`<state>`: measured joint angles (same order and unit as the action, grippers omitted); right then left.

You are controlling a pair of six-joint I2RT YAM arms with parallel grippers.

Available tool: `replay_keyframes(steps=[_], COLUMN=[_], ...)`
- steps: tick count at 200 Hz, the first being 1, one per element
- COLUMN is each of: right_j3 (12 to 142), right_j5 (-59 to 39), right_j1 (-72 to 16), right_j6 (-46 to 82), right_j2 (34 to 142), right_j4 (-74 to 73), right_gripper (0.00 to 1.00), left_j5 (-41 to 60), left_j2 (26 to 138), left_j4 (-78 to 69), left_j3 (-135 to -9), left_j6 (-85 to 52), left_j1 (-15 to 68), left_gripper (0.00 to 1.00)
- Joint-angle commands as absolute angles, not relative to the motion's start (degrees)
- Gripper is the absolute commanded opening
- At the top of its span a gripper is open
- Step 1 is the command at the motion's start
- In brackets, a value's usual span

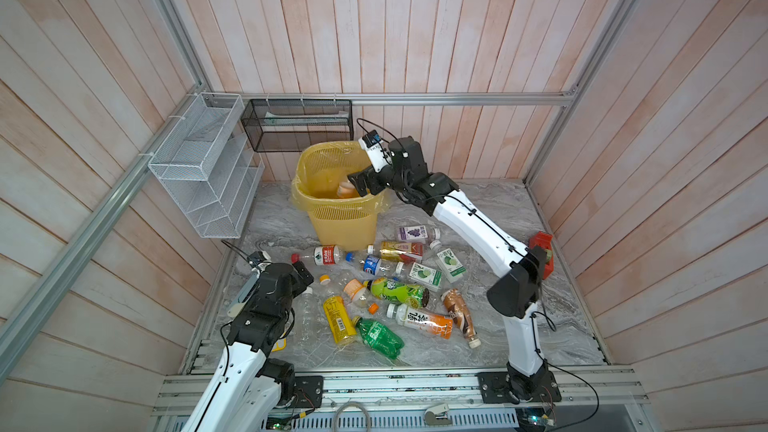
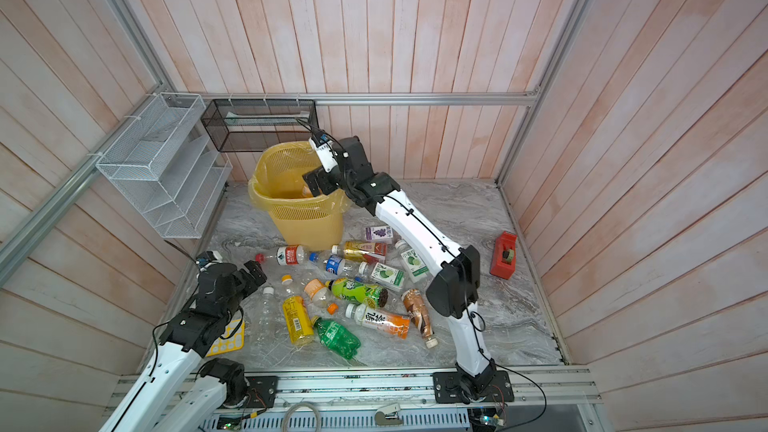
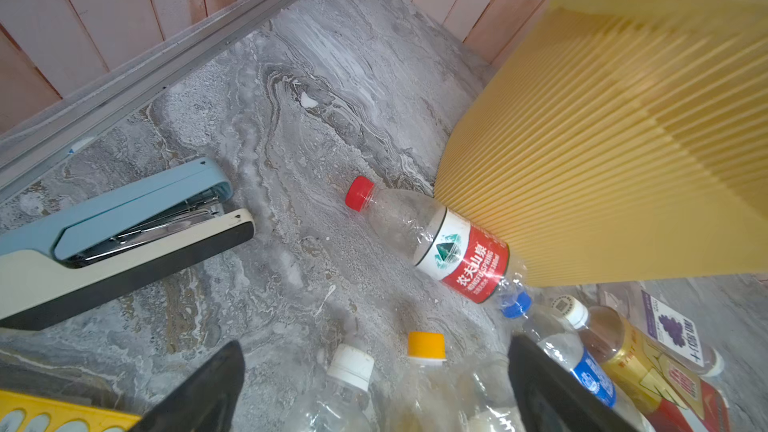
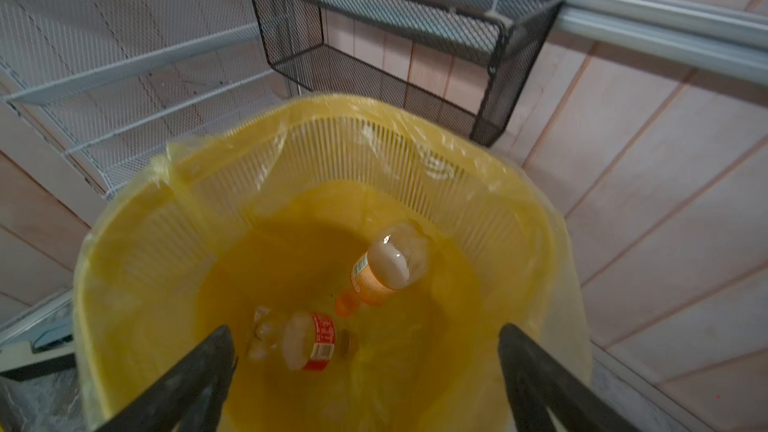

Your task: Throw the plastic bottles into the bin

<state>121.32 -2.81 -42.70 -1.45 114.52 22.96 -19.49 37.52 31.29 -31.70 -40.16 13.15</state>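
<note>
In both top views the right gripper (image 1: 358,184) hung over the bin (image 1: 345,224) at the back of the worktop (image 1: 507,201), with plastic bottles (image 1: 395,290) scattered in front of it.

The left wrist view showed the left gripper (image 3: 374,342) spread wide and empty, and a red-capped bottle (image 3: 449,243) touching the bin's wall.

The right wrist view showed the right gripper's jaws wide apart and holding nothing, with an orange-labelled bottle (image 4: 382,272) and a red-labelled bottle (image 4: 311,340) inside the bin.

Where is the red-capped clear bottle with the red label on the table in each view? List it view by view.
Top view: the red-capped bottle lies on its side in front of the bin, cap to the left.
Top view: same spot, in front of the bin.
Left wrist: mid-picture, beside the bin's wall.
Right wrist: not in it; this view looks down into the bin.
Shared landmark: the bin.
</note>
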Motion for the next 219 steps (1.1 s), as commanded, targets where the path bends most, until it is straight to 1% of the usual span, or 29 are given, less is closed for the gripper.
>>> replay_keyframes(steps=[1,15,40,63,85,113,138,160,178,185,219], right_j3=[115.70,112.99,103.22,93.13,81.47,68.44,61.04,55.73,52.40,51.58,47.38], right_j5=[0.84,3.53,7.64,8.01,7.20,5.39,5.04,4.20,4.09,4.01,3.22], right_j1=[-42.81,-42.73,-42.13,-40.00,-36.13,-31.47,-27.94,-24.76,-24.26,-22.36,-21.62], right_j6=[-0.78,-1.72,-3.25,-1.72,2.14,6.49,9.09,11.68,13.44,13.93,16.74], right_j2=[101.13,97.87,91.05,85.37,78.97,71.45,66.45,62.60,60.50,59.92,59.06], right_j4=[12.33,12.00,9.04,6.44,3.43,1.40,2.10,2.63,2.81,3.07,5.26], right_gripper=[1.00,1.00,1.00,1.00,1.00,1.00,1.00,1.00,1.00,1.00,1.00], left_j5=[-20.65,-20.57,-19.11,-17.84,-17.75,-21.23,-23.44,-26.61,-29.02,-29.78,-30.24], left_j2=[36.94,37.64,39.04,40.07,39.64,39.62,40.99,42.73,44.90,45.64,46.10], left_j4=[31.95,31.60,30.25,30.76,32.83,38.03,41.89,45.03,47.56,48.71,50.27], left_j3=[-32.21,-32.39,-32.62,-32.73,-32.15,-31.47,-30.58,-29.44,-28.76,-28.69,-27.32], left_j6=[-40.44,-40.17,-39.51,-40.10,-42.17,-46.16,-52.38,-60.03,-65.57,-67.73,-72.28], left_j1=[13.30,13.29,13.36,13.44,14.48,19.35,24.87,31.57,36.19,37.32,39.80], left_gripper=[1.00,1.00,1.00,1.00,1.00,1.00,1.00,1.00,1.00,1.00,0.96])
